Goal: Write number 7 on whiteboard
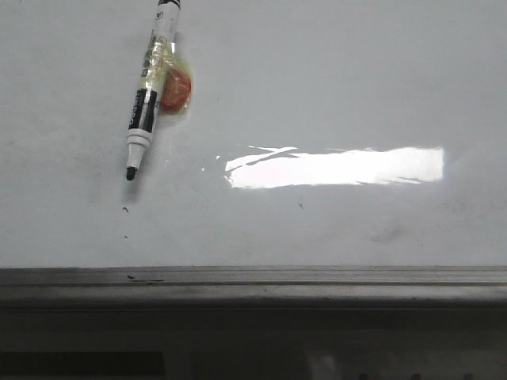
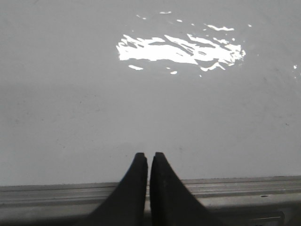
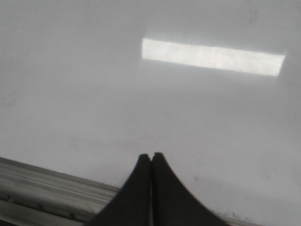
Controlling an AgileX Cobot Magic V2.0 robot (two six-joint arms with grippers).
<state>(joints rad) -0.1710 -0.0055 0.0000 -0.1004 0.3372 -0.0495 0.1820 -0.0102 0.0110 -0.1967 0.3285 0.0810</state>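
I see the whiteboard (image 1: 333, 95) filling the front view, glossy and grey-white, with a bright rectangular glare (image 1: 337, 167) across its middle and a grey metal edge rail (image 1: 253, 277) along the near side. No drawn 7 shows on it anywhere; I only make out a few tiny dark specks below the marker's tip.

Neither gripper appears in the front view, so I place the board from the wrist cameras. My left gripper (image 2: 149, 157) hangs over the board's near edge, its fingertips just above the rail (image 2: 235, 186), the white surface (image 2: 70, 108) stretching out ahead of it and a broken patch of glare well beyond the tips. The two black fingers (image 2: 137, 188) are pressed nearly together with only a thin slit between them, and they hold nothing.

My right gripper (image 3: 151, 157) is likewise over the board (image 3: 70, 70), just past its rail (image 3: 42, 188), jaws closed together and empty.

A black-and-white marker (image 1: 149, 95) lies uncapped on the board, tip towards the rail, with yellowish tape and a red-orange lump (image 1: 176, 85) stuck to its barrel. I cannot tell how far it lies from either gripper.
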